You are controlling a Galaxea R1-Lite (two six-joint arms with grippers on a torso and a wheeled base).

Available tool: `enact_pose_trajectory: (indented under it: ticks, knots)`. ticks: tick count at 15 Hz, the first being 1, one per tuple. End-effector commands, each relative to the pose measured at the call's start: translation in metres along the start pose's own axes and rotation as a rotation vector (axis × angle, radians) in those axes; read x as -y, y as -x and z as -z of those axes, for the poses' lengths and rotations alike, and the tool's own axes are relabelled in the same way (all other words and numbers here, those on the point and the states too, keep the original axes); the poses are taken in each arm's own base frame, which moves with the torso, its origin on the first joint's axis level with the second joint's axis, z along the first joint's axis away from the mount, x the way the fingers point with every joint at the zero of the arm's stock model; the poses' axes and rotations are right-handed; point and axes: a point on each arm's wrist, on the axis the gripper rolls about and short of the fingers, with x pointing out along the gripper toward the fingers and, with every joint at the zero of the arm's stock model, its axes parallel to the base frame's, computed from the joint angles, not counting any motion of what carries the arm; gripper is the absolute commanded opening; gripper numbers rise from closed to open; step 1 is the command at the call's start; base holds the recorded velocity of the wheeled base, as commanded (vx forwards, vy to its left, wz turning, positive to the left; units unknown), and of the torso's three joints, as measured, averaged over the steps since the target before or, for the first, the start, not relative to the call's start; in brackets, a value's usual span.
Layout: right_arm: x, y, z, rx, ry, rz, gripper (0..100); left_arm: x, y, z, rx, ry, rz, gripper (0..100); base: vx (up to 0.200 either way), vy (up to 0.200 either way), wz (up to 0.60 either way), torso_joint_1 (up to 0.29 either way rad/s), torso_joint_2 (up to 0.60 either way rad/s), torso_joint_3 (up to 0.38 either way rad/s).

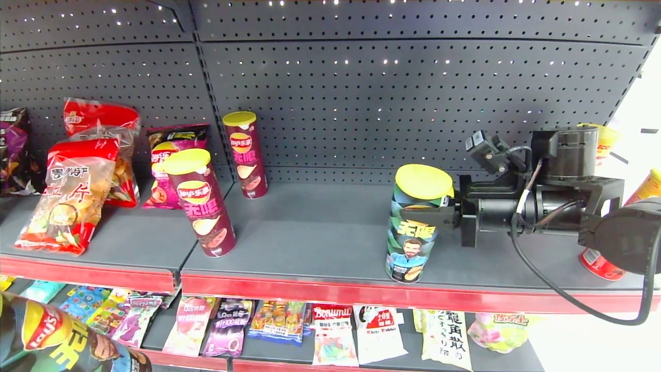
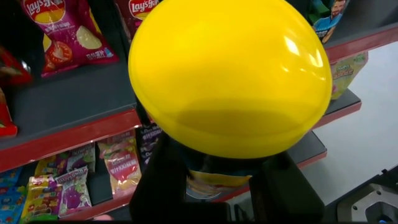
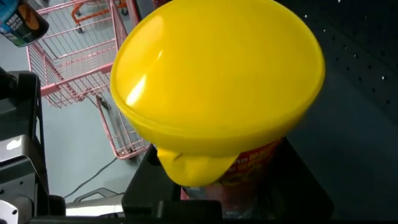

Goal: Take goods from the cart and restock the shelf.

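The right gripper [image 1: 431, 214] is clamped on a green chip can [image 1: 413, 243], upright near the front edge of the shelf [image 1: 320, 227]. A front maroon can [image 1: 204, 204] and a rear maroon can [image 1: 245, 155] stand well apart to its left, with snack bags [image 1: 77, 196] beyond. A red can [image 1: 596, 263] sits behind the right arm. The left gripper [image 2: 227, 183] pinches a second green can [image 1: 57, 336] low before the lower shelf [image 1: 289, 351].

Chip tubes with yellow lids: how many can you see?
4 clearly: two maroon tubes standing left of centre on the shelf, a green tube at its front edge in the right gripper, another tube in the left gripper below. More tubes show partly behind the right arm.
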Motion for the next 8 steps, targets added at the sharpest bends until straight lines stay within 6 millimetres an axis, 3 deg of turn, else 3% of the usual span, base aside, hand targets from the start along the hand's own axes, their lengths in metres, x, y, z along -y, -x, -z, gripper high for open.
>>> enact_pose_trajectory:
  ticks: [1,8]
  knots:
    - [-0.002,-0.0013,0.0048,-0.013,-0.012,-0.007,0,0.0001,-0.0001,0.0013,-0.004,0.001,0.001,0,0.0,0.0,0.0,0.0,0.0,0.0]
    - [-0.0015,-0.0019,0.0056,-0.015,-0.014,-0.003,0,0.0004,-0.0002,0.0037,-0.007,0.002,0.001,0,0.0,0.0,0.0,0.0,0.0,0.0]
